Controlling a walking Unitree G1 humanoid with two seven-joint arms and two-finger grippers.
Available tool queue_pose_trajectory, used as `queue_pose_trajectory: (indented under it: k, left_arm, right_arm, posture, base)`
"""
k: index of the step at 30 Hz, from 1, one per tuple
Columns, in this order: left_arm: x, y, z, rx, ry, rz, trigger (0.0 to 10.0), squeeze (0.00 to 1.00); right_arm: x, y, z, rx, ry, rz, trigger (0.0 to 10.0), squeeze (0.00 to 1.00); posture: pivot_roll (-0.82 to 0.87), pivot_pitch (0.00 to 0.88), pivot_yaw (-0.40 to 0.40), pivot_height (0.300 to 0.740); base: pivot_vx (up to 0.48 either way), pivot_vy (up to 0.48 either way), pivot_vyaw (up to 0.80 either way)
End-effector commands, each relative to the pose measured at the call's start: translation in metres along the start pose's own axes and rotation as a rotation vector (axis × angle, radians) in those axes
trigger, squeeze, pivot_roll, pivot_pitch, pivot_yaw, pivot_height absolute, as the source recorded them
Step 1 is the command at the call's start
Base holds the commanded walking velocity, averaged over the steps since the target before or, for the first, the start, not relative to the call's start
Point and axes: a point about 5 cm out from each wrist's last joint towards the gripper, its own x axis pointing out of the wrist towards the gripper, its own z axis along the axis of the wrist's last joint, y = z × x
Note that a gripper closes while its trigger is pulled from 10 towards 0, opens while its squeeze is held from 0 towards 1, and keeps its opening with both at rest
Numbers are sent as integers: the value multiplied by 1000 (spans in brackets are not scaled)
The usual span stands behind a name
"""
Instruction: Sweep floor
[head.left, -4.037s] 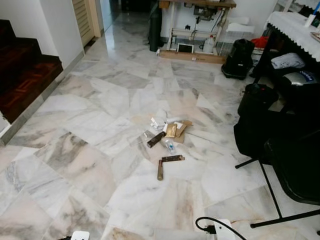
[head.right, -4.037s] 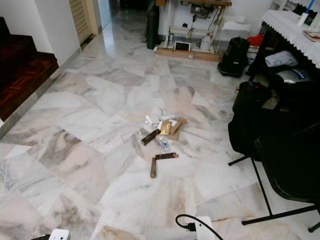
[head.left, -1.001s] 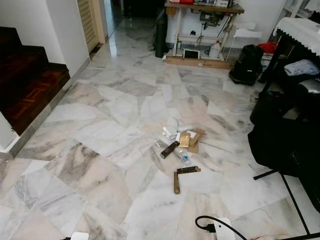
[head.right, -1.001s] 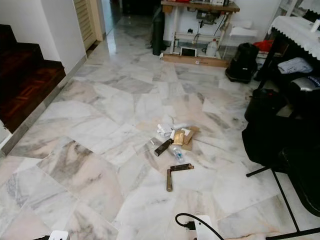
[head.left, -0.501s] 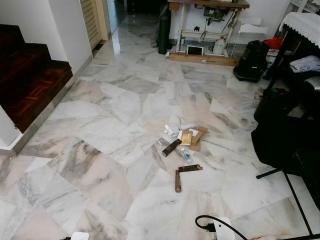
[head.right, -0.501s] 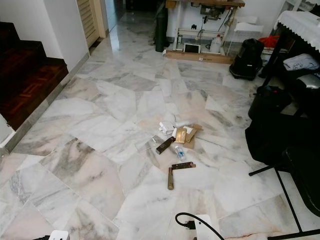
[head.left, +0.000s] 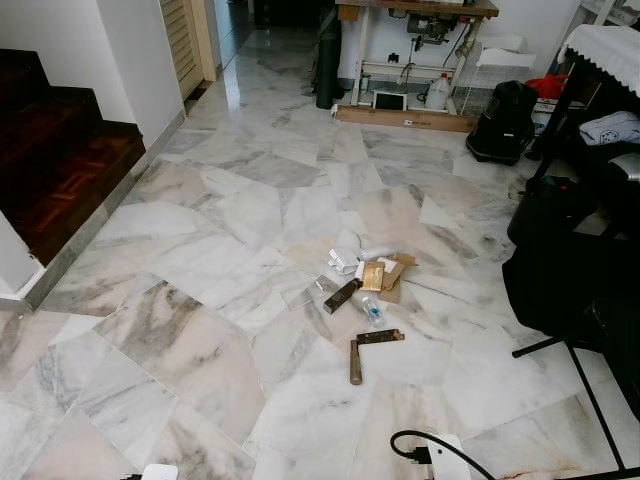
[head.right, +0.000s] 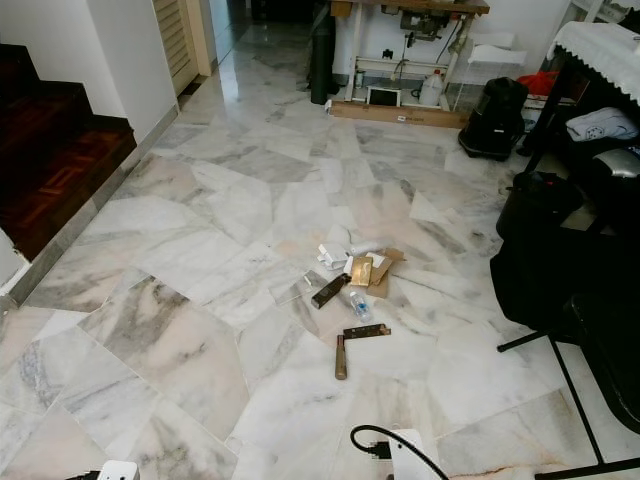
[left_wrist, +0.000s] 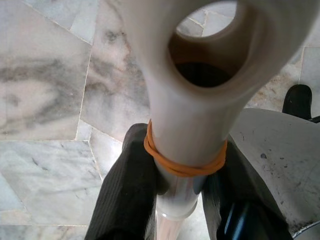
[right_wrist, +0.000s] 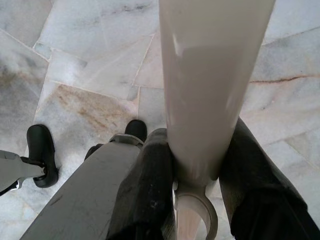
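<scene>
In the middle of the left eye view, slightly right of centre, lies the litter pile I have to sweep: scraps of paper and cardboard, a dark bar, a small bottle and an L-shaped brown piece just below them on the marble floor. My left gripper is clenched around a pale handle with a hanging hole at its end and an orange rubber band round it; my right gripper is clamped on a second pale handle. I cannot tell which is the broom and which the dustpan.

To do this step well, I judge I should close in squarely on the pile, stop short of the L-shaped piece, and keep clear of the black chair legs at lower right. Strokes should draw the loose bits together, not scatter them.

Against half a second ago, the picture barely differs; compared with four seconds ago the staircase at upper left sits fuller in frame, so my head has turned.
</scene>
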Motion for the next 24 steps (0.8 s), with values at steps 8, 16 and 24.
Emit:
queue_pose_trajectory:
  k: [8,16,24]
  left_arm:
    - [1,7,15,-57,-82,44,10000,0]
    - [0,3,8,-67,-74,38,10000,0]
    - [0,2,7,-66,-77,34,10000,0]
  right_arm:
    - [-1,-1,38,96,-212,80,10000,0]
    - [-1,7,39,105,-213,85,10000,0]
    - [-1,8,38,80,-202,81,10000,0]
  posture:
    - [44,18,-74,740]
    - [47,12,-77,740]
    - [44,6,-75,740]
  base:
    - [0,0,0]
    - [0,0,0]
    - [0,0,0]
